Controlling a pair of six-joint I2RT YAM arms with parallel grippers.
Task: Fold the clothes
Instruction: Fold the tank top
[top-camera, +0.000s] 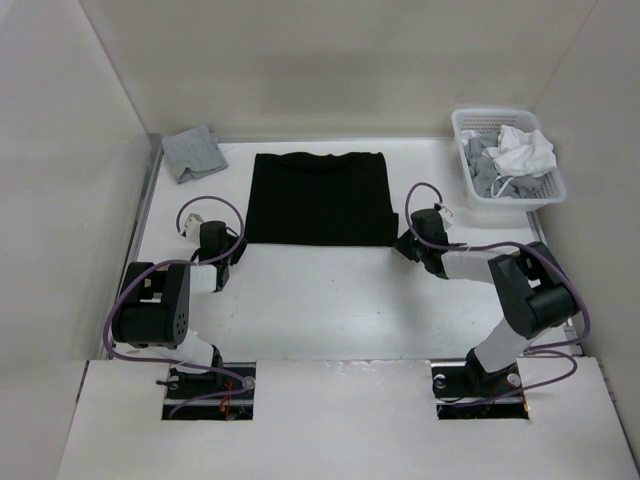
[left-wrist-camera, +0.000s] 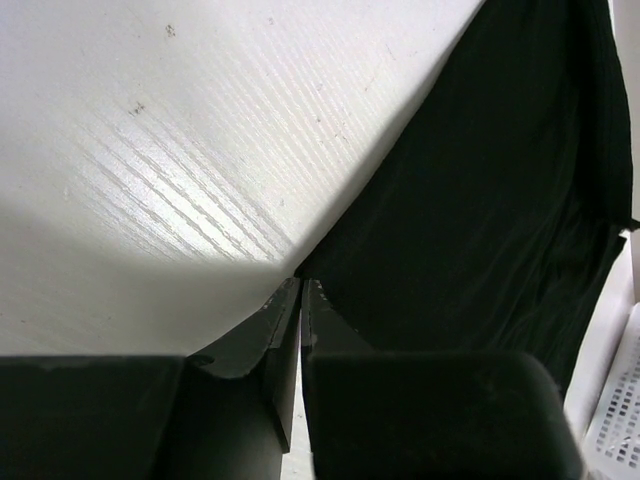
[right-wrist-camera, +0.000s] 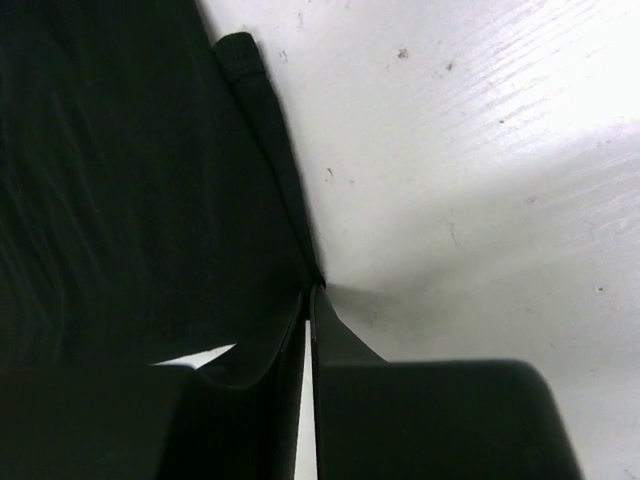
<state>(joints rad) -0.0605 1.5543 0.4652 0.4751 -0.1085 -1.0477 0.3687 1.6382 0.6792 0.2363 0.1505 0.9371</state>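
The clothes (top-camera: 320, 198) are one black garment lying flat as a rectangle on the white table (top-camera: 320, 300). My left gripper (top-camera: 237, 250) is low at its near left corner. In the left wrist view the gripper (left-wrist-camera: 300, 283) has its jaws pressed together right where the corner of the black fabric (left-wrist-camera: 480, 200) ends. My right gripper (top-camera: 401, 245) is at the near right corner. The right wrist view shows that gripper (right-wrist-camera: 312, 290) shut on the edge of the garment (right-wrist-camera: 130, 180), with a rolled hem (right-wrist-camera: 245, 60) running away from it.
A small grey cloth (top-camera: 195, 152) lies at the back left. A white basket (top-camera: 556, 186) holding white and grey garments stands at the back right, and its wall (left-wrist-camera: 620, 420) shows in the left wrist view. Walls enclose the table on three sides.
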